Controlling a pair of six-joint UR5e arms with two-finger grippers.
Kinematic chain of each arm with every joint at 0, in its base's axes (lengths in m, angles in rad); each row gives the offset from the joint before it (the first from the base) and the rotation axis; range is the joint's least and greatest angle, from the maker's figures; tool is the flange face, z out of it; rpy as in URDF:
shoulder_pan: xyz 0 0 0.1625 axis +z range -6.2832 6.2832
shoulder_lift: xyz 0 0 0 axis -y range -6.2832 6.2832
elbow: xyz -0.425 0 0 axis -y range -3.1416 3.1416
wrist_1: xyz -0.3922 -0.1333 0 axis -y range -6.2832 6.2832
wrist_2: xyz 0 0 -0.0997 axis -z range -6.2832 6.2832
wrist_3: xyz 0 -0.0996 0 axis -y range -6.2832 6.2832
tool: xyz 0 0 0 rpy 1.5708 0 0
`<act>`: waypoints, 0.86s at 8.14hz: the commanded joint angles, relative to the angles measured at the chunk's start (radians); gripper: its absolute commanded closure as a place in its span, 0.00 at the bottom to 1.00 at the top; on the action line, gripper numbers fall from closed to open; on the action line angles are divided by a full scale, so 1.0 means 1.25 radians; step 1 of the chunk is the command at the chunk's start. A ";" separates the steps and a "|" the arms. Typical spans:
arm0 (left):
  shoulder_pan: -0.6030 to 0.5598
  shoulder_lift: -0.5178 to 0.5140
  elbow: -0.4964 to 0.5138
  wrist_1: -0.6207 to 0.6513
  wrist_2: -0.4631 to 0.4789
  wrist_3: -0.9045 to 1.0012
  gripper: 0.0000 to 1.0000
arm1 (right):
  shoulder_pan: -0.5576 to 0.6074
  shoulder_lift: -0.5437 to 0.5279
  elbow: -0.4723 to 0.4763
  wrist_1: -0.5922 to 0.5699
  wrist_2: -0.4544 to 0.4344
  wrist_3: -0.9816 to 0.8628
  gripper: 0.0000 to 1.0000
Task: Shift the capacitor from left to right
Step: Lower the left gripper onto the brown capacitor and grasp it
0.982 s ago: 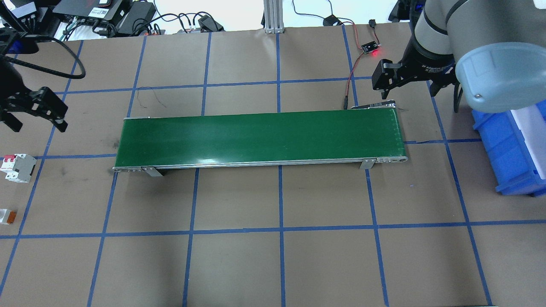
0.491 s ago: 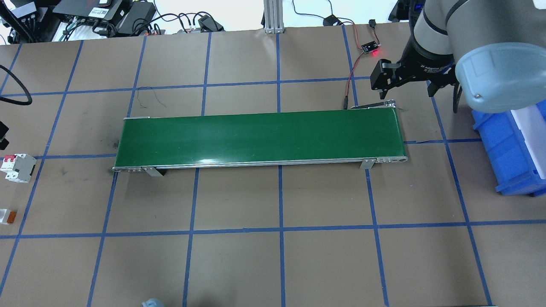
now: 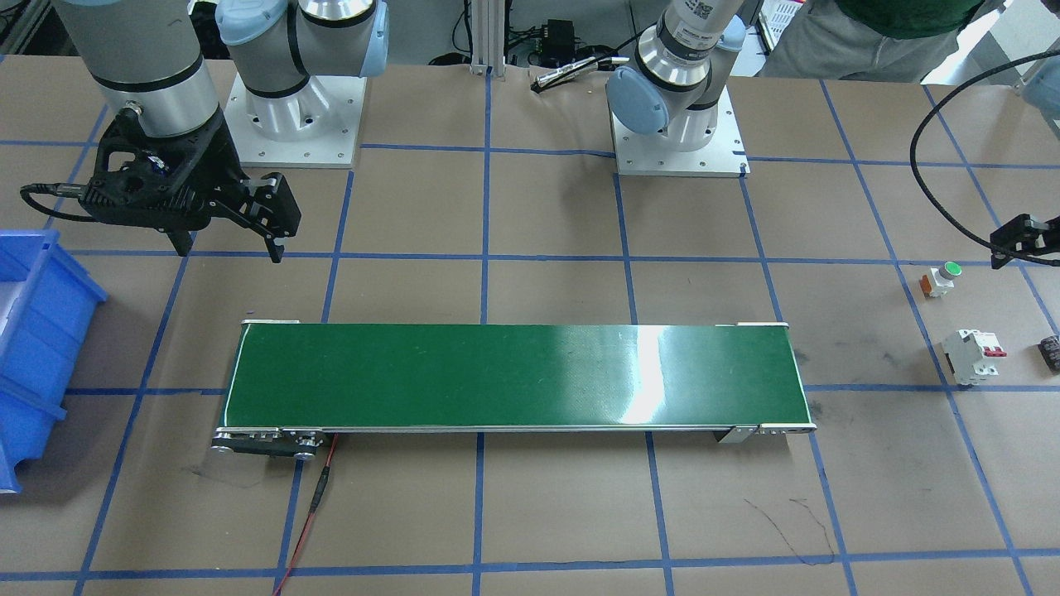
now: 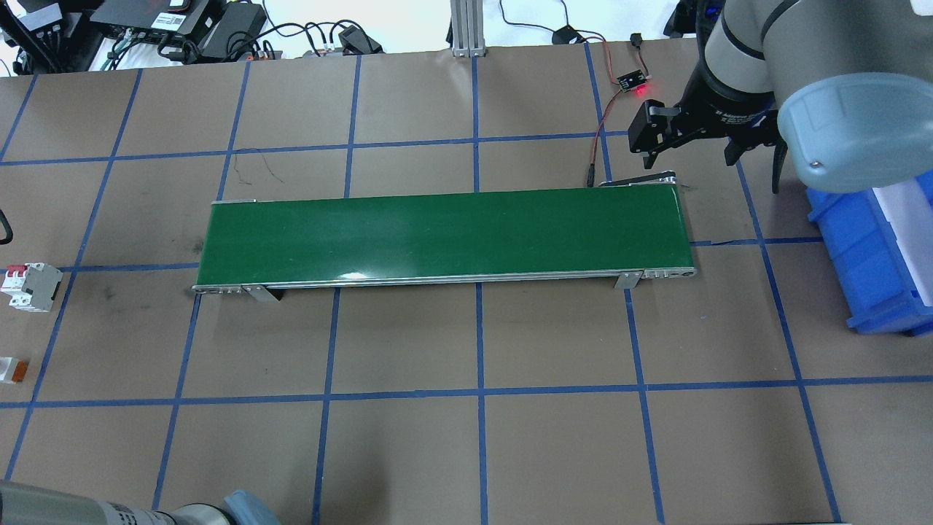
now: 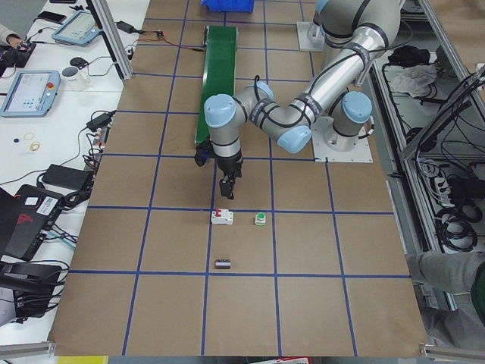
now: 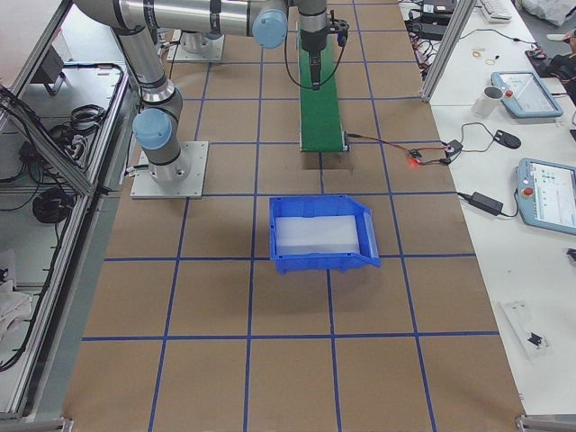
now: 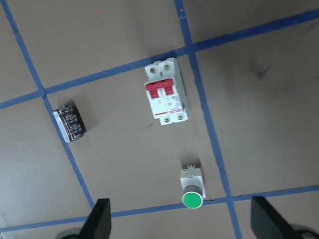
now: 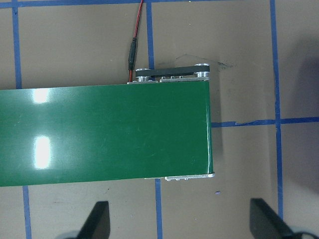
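Observation:
The capacitor (image 7: 70, 123), a small black cylinder with pale markings, lies on its side on the brown table; it also shows in the front view (image 3: 1052, 351) and the left side view (image 5: 223, 264). My left gripper (image 7: 182, 220) is open and empty, hovering above the green-capped button and apart from the capacitor; only its edge shows in the front view (image 3: 1023, 238). My right gripper (image 4: 689, 144) is open and empty above the far right end of the green conveyor belt (image 4: 444, 233).
A white breaker with red switches (image 7: 165, 97) and a white button with a green cap (image 7: 192, 186) lie near the capacitor. A blue bin (image 4: 867, 248) stands at the table's right end. A red cable and a sensor board (image 4: 633, 82) lie behind the belt.
My left gripper has moved left out of the overhead view, and its arm now shows at the bottom edge. My right gripper has stayed in place.

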 commanded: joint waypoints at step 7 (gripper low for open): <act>0.152 -0.186 0.009 0.297 -0.090 0.084 0.00 | 0.000 0.000 -0.001 -0.013 0.057 -0.033 0.00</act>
